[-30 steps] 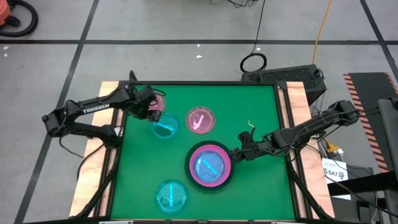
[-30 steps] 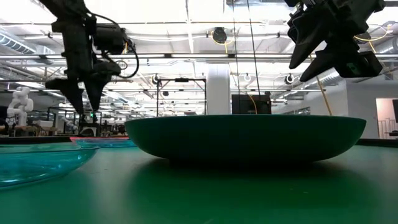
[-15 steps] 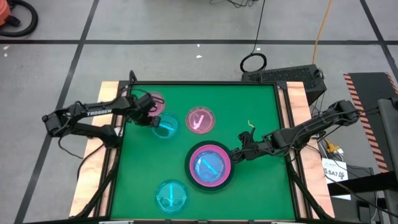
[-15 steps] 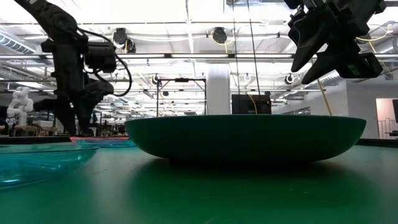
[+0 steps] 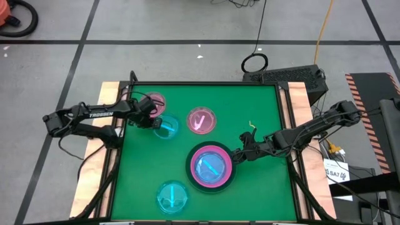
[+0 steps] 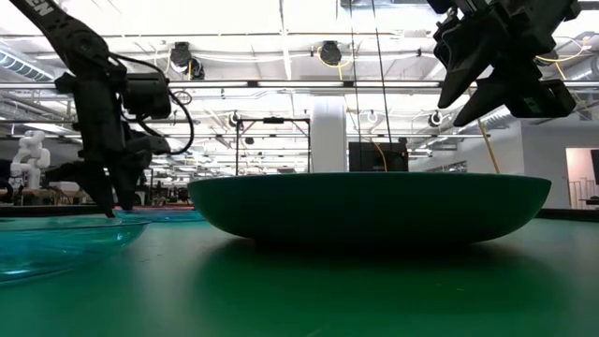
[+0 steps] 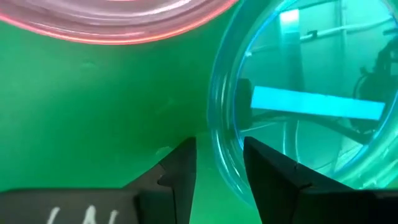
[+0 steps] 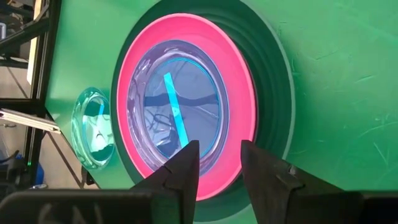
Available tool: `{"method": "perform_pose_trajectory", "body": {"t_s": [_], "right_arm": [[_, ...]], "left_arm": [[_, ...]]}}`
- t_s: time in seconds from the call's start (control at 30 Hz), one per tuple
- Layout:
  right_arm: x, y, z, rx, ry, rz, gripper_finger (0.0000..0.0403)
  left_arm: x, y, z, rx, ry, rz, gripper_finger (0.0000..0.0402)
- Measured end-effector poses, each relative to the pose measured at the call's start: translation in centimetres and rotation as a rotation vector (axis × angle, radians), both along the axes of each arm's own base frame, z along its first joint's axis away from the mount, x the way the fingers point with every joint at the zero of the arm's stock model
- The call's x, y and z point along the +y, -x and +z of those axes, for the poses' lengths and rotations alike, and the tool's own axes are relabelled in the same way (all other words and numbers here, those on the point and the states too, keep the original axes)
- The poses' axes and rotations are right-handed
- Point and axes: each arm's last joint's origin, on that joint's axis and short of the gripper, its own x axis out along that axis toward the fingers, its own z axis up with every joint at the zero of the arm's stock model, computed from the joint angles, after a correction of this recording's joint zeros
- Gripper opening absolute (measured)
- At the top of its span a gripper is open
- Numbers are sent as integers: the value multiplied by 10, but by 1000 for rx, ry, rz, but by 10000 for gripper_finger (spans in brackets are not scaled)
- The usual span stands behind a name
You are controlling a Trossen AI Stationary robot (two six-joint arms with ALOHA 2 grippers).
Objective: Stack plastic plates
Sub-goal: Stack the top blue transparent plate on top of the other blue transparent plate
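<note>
In the upper left of the high view, the left claw is sitting low over the green table, at the near rim of a small cyan plate. In the left wrist view its fingers are straddling that rim, one inside and one outside, with a gap showing on each side, so it is not clamping the plate. A small translucent pink plate is lying just beside it toward the table's top left corner, and another pink one is lying near the centre.

The right claw is hovering at the right edge of the stack in the lower middle: a dark green plate carrying a hot pink plate with a small clear plate inside. Its fingers are spread and holding nothing. One more cyan plate is lying alone near the bottom edge.
</note>
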Motion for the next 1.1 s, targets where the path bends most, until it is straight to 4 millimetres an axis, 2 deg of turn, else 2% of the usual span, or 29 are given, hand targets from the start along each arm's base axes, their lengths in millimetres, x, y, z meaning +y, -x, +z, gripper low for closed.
{"method": "perform_pose_trajectory", "body": {"t_s": [0.23, 0.53, 0.9, 1.1], "right_arm": [[0, 0, 0, 0, 1, -1, 114], [0, 0, 0, -1, 2, 0, 114], [0, 0, 0, -1, -1, 0, 114], [0, 0, 0, -1, -1, 0, 114]], "left_arm": [[0, 0, -2, -5, -21, -7, 128], [6, -8, 1, -85, -109, -27, 11], [7, -15, 9, -175, -74, -31, 3], [9, -22, 30, -243, -82, -58, 2]]}}
